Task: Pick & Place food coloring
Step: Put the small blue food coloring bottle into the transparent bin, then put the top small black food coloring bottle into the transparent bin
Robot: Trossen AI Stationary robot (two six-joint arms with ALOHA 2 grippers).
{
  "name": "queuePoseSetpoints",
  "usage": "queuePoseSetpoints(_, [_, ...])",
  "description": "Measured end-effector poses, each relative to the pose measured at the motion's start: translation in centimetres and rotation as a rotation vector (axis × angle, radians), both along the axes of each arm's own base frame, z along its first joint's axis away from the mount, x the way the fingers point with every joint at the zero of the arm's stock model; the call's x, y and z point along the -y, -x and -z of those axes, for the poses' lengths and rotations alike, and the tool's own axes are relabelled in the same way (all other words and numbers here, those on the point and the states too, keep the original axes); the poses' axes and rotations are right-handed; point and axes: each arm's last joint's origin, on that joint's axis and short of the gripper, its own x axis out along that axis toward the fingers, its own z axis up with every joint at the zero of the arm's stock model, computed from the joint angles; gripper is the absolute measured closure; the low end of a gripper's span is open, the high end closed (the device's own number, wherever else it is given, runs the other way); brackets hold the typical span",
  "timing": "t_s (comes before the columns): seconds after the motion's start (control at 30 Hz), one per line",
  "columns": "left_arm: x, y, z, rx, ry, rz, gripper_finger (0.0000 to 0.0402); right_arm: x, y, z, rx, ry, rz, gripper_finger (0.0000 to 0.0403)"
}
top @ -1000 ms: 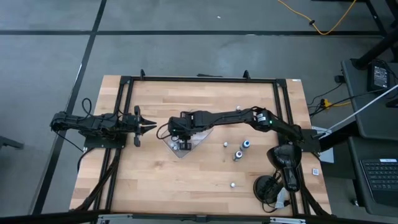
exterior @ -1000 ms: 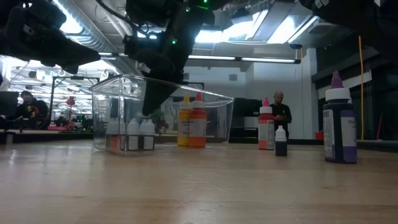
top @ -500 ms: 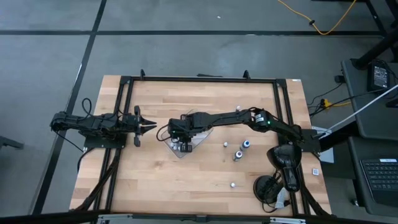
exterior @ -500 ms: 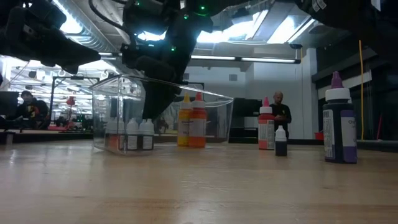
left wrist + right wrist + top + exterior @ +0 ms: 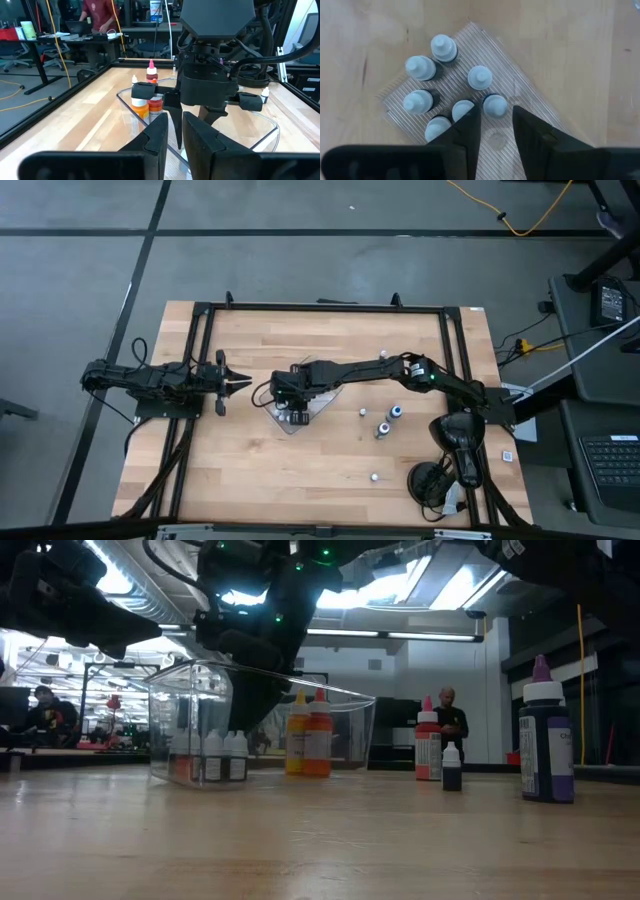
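Observation:
The food coloring shows as several tiny pale-capped bottles [image 5: 427, 70] standing on the floor of a clear tray [image 5: 190, 710]. An orange and a yellow bottle [image 5: 308, 735] stand at its far side. My right gripper [image 5: 495, 117] points down into the tray [image 5: 320, 402], its fingers a small gap apart. One pale bottle [image 5: 495, 105] stands upright on the tray floor just past the fingertips, and I see no finger on it. My left gripper [image 5: 248, 385] waits level at the table's left, shut on nothing, and looks toward the tray [image 5: 260, 130].
More bottles stand loose on the wood to the right of the tray: two small ones [image 5: 396, 411] [image 5: 383, 428], a tiny one [image 5: 363, 413], another near the front [image 5: 374, 476]. The low view shows a red bottle [image 5: 428, 740], a small dark one [image 5: 452, 768] and a tall purple one [image 5: 545, 740].

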Motion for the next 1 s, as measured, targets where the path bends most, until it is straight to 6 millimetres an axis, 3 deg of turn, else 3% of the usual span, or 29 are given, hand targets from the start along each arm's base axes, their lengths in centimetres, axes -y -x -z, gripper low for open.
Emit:
queuePoseSetpoints(0.3, [0.0,0.0,0.0,0.000,0.000,0.000,0.0345,0.2,-0.1,-0.8,0.002,0.030,-0.013,0.0289])
queuePoseSetpoints(0.57, [0.0,0.0,0.0,0.000,0.000,0.000,0.0347,1.6,-0.3,-4.7,0.067,0.136,0.026,0.0277])
queuePoseSetpoints(1.0, [0.0,0.0,0.0,0.000,0.000,0.000,0.0343,1.8,2.5,-9.4,0.041,0.164,0.143,0.0275])
